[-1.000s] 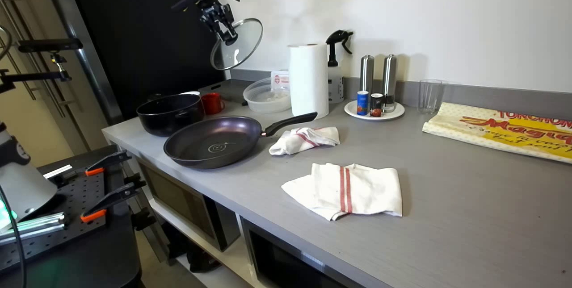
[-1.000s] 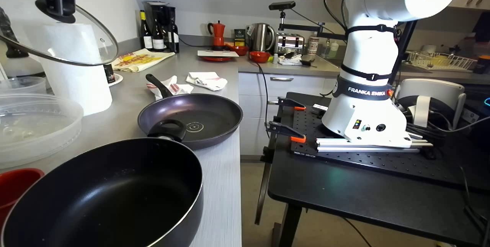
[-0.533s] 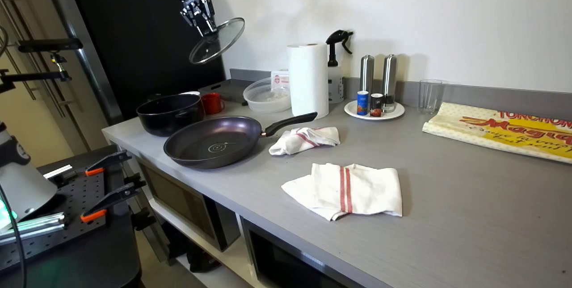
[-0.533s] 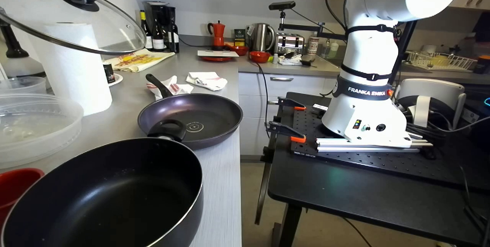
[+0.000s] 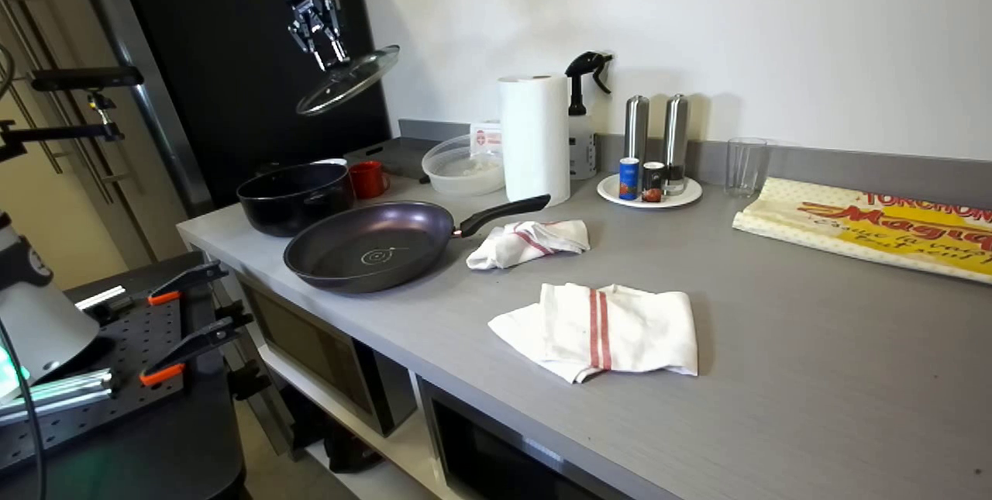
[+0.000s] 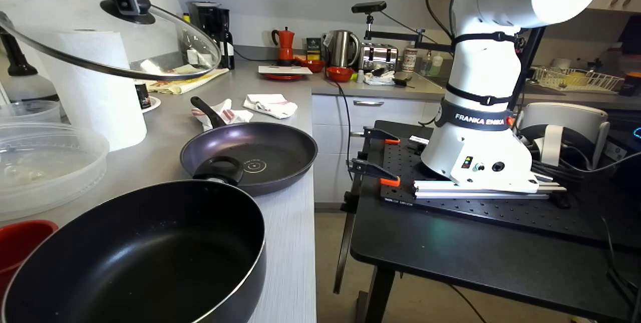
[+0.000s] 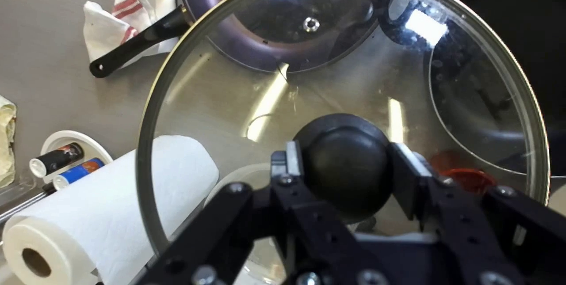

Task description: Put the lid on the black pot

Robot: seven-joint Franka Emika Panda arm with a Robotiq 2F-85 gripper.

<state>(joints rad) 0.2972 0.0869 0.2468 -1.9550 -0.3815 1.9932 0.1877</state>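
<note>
– In an exterior view you have the lid (image 5: 353, 84) in the air over the table (image 5: 798, 345), tilted, its left edge lower than its right
– And your tool (image 7: 347, 163) is clamped on the lid's black knob (image 7: 347, 174), gripping it from both sides
– In that view your black pot (image 5: 287, 212) stands at the far left, below the lid and well apart from it, with a red cup (image 5: 366, 181) just to its right
– Nearer and right of the black pot you have the frying pan (image 5: 376, 244); right of that lie a crumpled cloth (image 5: 535, 243) and, nearer still, a folded cloth (image 5: 635, 325)
</note>
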